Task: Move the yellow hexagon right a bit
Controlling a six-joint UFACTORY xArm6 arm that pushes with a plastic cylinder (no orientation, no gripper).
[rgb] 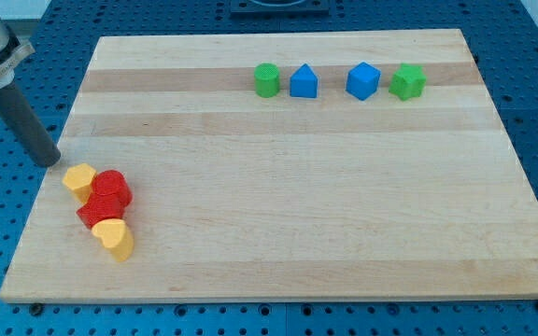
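I have no jaws on this arm, so there is nothing to be released or clenched; I end only in a straight dark rod, and my tip (50, 161) stands at the left edge of the bench (278, 196), about halfway down the view. It holds nothing.

The yellow hexagon (79, 179) lies just below and a little to the view's right of my tip, very near to it, but I cannot tell if they touch. This block is the top-left member of a tight cluster at the bench's lower left. Against its right side sits a red block (112, 188) with a rounded top, and below that one a second red block (98, 211), whose shape I cannot make out clearly. At the bottom of the cluster is a yellow heart (114, 237), touching the lower red block.

Well apart from these, along the view's top, four blocks stand in a row with small gaps between them. From left to right they are a green cylinder (267, 80), a blue block (304, 82) with a pointed top, a blue cube (363, 81) turned on its corner, and a green block (407, 82) of irregular shape.
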